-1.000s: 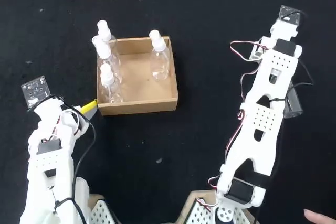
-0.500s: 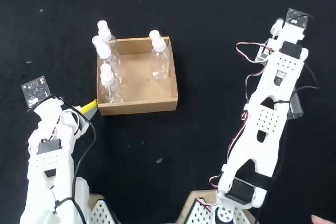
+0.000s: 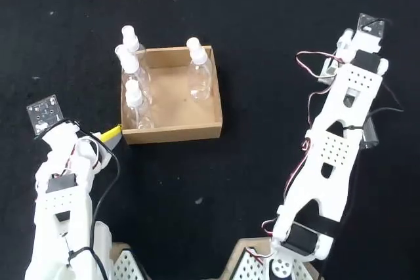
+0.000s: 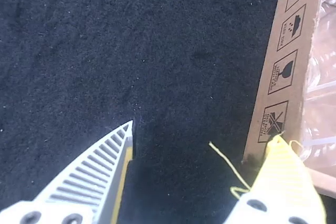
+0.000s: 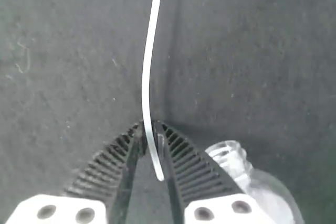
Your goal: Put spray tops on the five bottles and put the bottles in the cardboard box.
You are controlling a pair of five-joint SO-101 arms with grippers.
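Note:
The cardboard box stands left of the table's middle. Several clear bottles with white spray tops are at it: one by its far right corner, one by its near left corner, two more at its far left corner. My right gripper is shut on the thin white tube of a spray top at the far right of the table. An uncapped clear bottle lies beside it, partly under the right arm. My left gripper stands open and empty by the box's near left corner.
The table is covered in black cloth. The right arm stretches along the right side. The left arm sits at the near left. Open cloth lies between the box and the right arm.
The right arm has swung a little to the right with the spray top; the white spray head now shows beside its wrist. The left arm has not moved.

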